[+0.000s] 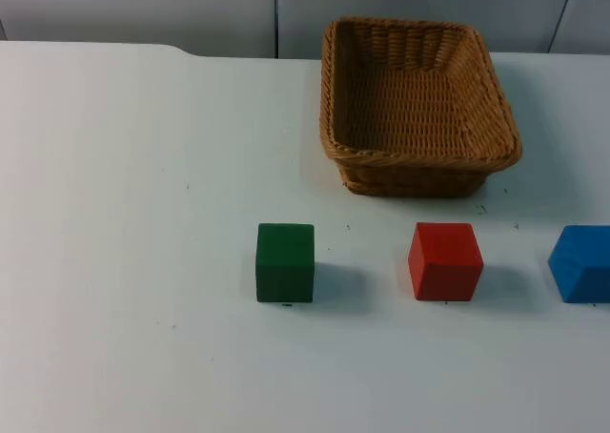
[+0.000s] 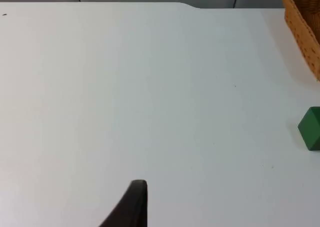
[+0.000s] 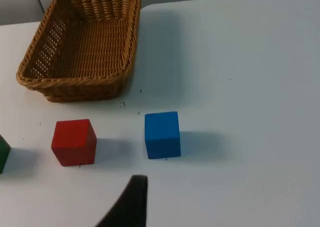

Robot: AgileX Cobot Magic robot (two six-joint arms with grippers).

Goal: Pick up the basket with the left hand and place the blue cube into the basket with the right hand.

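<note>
- A white table (image 1: 143, 166) runs back to a grey partition wall (image 1: 143, 4).
- A woven wicker basket (image 1: 416, 104) sits on the table near the back edge, right of centre in the top view. It is rectangular, open at the top, tan brown, and has nothing inside it.
- Three cubes stand in a row in front of the basket, well apart from each other and from the basket.
- The green cube (image 1: 285, 262) is the leftmost, in front of and to the left of the basket.
- The red cube (image 1: 445, 260) is in the middle, in front of the basket.
- The blue cube (image 1: 582, 263) is the rightmost, at the right edge of the top view, in front of the basket's right corner.
- The left end effector (image 2: 131, 207) shows as one black fingertip over bare table, well apart from the green cube and the basket corner. Whether its fingers are wide or narrow cannot be told.
- The right end effector (image 3: 130, 204) shows as one black fingertip above the table, near the blue cube and the red cube, touching neither. Its opening cannot be told either.
</note>
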